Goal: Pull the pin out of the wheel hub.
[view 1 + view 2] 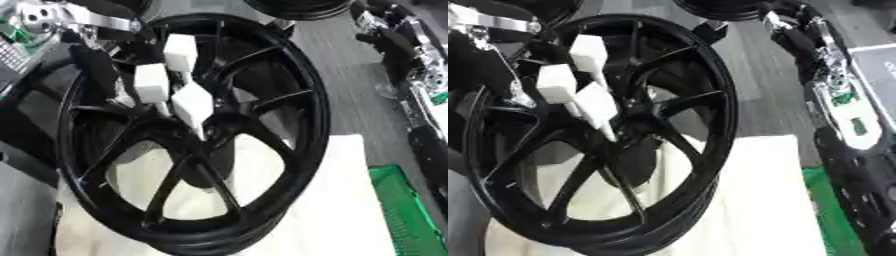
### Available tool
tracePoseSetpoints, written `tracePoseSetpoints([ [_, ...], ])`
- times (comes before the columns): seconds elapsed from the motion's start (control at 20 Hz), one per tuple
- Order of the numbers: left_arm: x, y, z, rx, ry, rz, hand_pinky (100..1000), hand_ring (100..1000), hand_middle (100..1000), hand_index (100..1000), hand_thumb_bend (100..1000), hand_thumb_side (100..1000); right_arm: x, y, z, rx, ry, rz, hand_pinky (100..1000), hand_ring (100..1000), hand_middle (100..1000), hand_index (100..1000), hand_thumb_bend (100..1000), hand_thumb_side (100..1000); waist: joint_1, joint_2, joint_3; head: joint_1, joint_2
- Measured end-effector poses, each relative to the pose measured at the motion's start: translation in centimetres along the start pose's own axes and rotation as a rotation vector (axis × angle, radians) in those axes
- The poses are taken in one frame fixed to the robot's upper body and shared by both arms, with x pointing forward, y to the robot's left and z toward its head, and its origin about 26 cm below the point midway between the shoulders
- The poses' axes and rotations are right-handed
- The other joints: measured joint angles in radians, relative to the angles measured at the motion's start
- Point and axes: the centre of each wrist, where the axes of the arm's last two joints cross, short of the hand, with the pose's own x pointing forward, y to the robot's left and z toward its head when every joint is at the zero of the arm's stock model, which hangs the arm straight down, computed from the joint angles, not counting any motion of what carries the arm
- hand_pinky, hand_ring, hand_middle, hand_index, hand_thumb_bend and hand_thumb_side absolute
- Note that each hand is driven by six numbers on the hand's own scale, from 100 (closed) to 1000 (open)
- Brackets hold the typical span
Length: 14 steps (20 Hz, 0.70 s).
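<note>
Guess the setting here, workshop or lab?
Probably a workshop or wheel-assembly test bench: a black spoked wheel stands on a white-covered surface, part of another wheel lies behind, and a green crate sits beside.

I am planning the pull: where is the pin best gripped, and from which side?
Probably at its white cube-shaped head, coming from the upper left along the left hand, whose open fingers are already near there. The spokes leave a gap.

Glossy black metal wheel hub [262, 100] on matt cream cloth [350, 210].
</note>
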Motion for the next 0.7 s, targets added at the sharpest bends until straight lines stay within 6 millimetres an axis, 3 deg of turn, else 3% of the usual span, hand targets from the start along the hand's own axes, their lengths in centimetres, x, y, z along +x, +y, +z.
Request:
tracePoseSetpoints([
  [0.5,0.53,-0.04,-0.33,0.017,0.003,0.001,813,750,642,648,493,100,0.03,0.23,-0.05,0.008,0.001,-0.002,832,852,822,843,335,353,0.000,0.000,-0.006,0.004,0.000],
  [0.7,0.53,-0.04,-0.33,0.028,0.018,-0.006,772,687,560,530,401,100,-0.02,0.34,-0.04,0.011,0.003,-0.005,832,852,822,844,332,355,0.000,0.000,-0.006,0.004,0.000],
])
